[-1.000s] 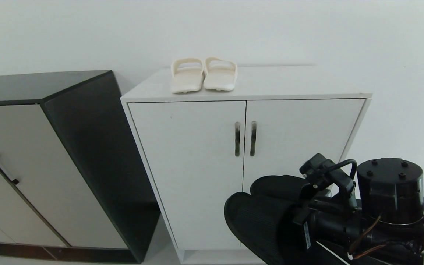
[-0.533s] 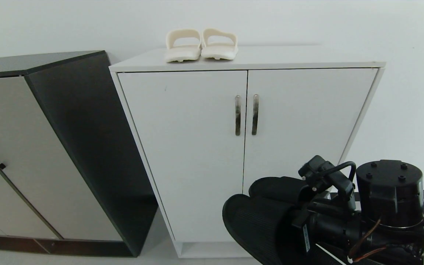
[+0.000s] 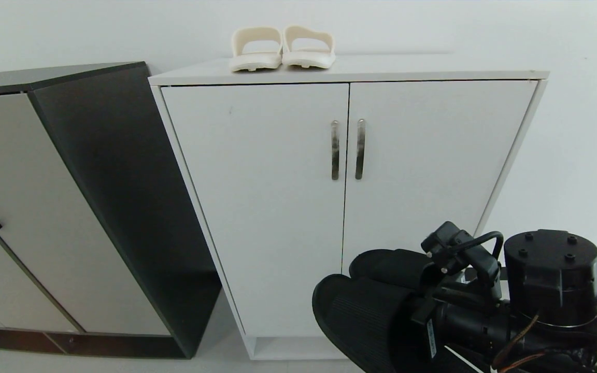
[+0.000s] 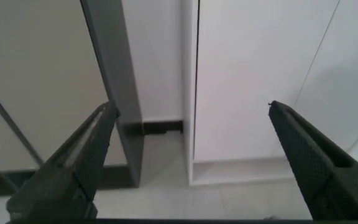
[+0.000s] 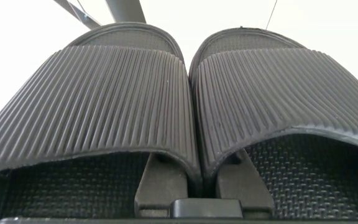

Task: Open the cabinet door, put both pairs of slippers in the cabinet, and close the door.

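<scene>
Over the last second the whole head view has been shifted, so the cabinet (image 3: 257,207) is seen higher and more face-on (a camera move, not a move of things). The cream slippers (image 3: 282,49) rest on its top, towards the left. Both doors are shut. The black slippers (image 3: 376,300) are clamped as a pair by the right gripper (image 3: 433,305), low before the right door. The left gripper (image 4: 191,107) is spread wide with nothing held, pointing toward the cabinet's lower left corner from well back. Door opening is judged still to come.

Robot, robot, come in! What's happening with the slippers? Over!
Right gripper shut on black slippers. Left gripper open, empty. Cream slippers atop shut white cabinet.
</scene>
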Robot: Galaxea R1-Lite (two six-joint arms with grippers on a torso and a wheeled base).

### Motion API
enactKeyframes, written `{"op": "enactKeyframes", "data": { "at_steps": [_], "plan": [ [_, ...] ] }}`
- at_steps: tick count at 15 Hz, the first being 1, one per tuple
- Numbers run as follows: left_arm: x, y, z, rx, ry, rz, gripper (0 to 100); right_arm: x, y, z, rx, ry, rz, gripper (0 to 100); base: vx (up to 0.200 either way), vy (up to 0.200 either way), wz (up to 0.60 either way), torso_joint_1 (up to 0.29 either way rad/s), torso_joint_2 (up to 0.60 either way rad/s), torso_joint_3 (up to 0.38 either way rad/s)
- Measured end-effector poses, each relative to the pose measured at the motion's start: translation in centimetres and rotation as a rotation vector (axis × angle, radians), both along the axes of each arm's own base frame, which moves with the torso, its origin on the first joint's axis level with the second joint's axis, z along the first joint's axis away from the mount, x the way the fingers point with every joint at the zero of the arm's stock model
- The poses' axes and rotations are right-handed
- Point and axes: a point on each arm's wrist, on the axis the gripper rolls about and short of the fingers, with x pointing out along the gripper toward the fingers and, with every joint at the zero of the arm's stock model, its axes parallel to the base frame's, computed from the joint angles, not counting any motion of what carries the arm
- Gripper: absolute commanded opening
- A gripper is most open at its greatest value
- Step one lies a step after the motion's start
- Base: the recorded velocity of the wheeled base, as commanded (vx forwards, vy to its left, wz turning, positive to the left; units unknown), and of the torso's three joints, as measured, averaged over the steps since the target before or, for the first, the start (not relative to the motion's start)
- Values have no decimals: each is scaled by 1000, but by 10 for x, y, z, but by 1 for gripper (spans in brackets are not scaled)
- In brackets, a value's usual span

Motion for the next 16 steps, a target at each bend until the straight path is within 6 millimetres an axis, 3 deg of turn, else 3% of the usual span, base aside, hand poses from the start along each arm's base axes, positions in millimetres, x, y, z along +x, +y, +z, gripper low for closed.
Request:
{"op": "enactKeyframes", "data": {
  "at_steps": [3, 7, 12, 16],
  "plan": [
    [7, -1, 49, -42, -29, -42, 100, 1, 1, -1, 3, -4, 0, 0, 0, 0, 0, 0, 0, 0],
    [52, -5, 99, -42, -41, -212, 100, 1, 1, -4, 2, -2, 0, 0, 0, 0, 0, 0, 0, 0],
    [123, -19, 127, -48, 51, -474, 100, -2, 1, -8, -25, -16, 19, 0, 0, 0, 0, 0, 0, 0],
    [181, -62, 148, -48, 44, -688, 100, 2, 3, -11, -11, -21, 12, 0, 0, 0, 0, 0, 0, 0]
  ]
}}
